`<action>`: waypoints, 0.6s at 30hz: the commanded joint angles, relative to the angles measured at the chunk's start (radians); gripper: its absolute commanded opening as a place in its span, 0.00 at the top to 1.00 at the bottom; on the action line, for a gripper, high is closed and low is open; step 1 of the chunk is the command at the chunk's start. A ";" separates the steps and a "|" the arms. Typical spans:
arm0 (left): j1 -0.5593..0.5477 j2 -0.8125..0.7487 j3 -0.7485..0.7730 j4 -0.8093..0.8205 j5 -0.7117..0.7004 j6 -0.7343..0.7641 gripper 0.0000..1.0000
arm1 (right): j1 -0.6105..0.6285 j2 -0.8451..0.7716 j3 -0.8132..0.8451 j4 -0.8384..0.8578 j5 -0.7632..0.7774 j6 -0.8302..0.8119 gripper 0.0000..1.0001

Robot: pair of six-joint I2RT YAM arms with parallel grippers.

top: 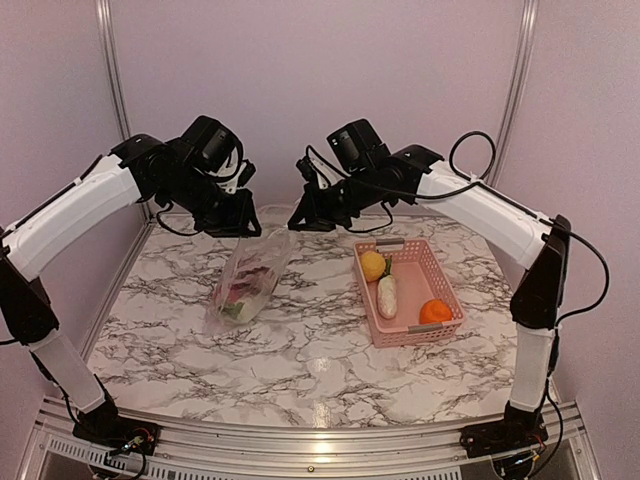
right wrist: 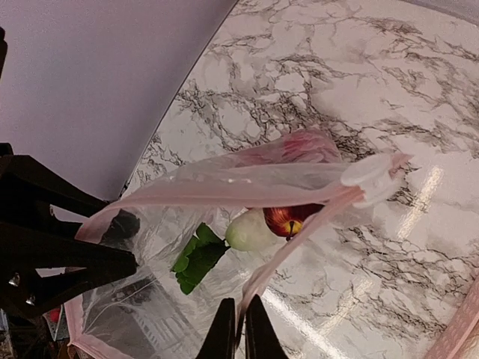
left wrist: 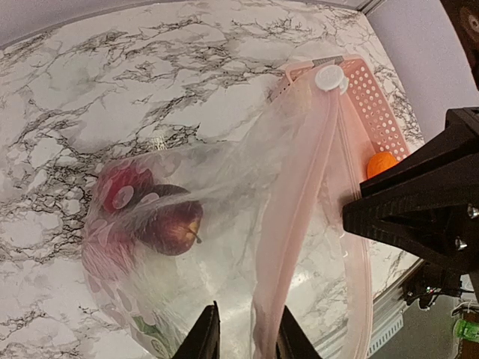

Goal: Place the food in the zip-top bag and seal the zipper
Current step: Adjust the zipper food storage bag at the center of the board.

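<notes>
1. left gripper (left wrist: 247,340): fingers apart, with the pinkish zipper strip (left wrist: 296,202) of the clear crinkly zip-top bag (top: 250,280) running between them.
2. right gripper (right wrist: 240,329): fingers clamped together on that strip.
3. Bag sits left of centre on the marble table (top: 320,370), left of the pink lattice basket (top: 440,275). A dark maroon round toy fruit (left wrist: 174,224) is inside.

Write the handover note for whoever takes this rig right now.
Left gripper: open, fingers either side of the mouth edge of the zip-top bag.
Right gripper: shut on the zipper.
Bag lies on the table, mouth raised and unsealed; red apple, white piece and green leaf are inside.
Yellow fruit, white oblong and orange sit in the pink basket.
Left to do: bag those three, then seal.
</notes>
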 commanded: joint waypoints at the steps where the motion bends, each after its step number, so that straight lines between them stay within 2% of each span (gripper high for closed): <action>1: -0.014 -0.021 -0.042 -0.111 0.013 0.018 0.75 | 0.007 0.007 0.054 -0.045 -0.002 0.016 0.96; 3: -0.014 -0.014 -0.038 -0.133 0.002 0.016 0.77 | 0.007 0.014 0.065 -0.048 -0.001 0.015 1.00; 11: -0.021 0.008 0.078 -0.224 -0.166 0.023 0.84 | -0.007 0.012 0.067 -0.071 0.022 0.012 1.00; 14: -0.022 0.017 0.095 -0.225 -0.174 0.039 1.00 | -0.011 0.008 0.059 -0.058 0.002 0.003 1.00; 16: -0.021 0.028 0.096 -0.217 -0.164 0.046 1.00 | -0.010 0.001 0.050 -0.028 -0.034 -0.008 1.00; 18: -0.022 0.039 0.105 -0.205 -0.151 0.047 1.00 | -0.016 -0.011 0.044 -0.002 -0.056 -0.012 0.88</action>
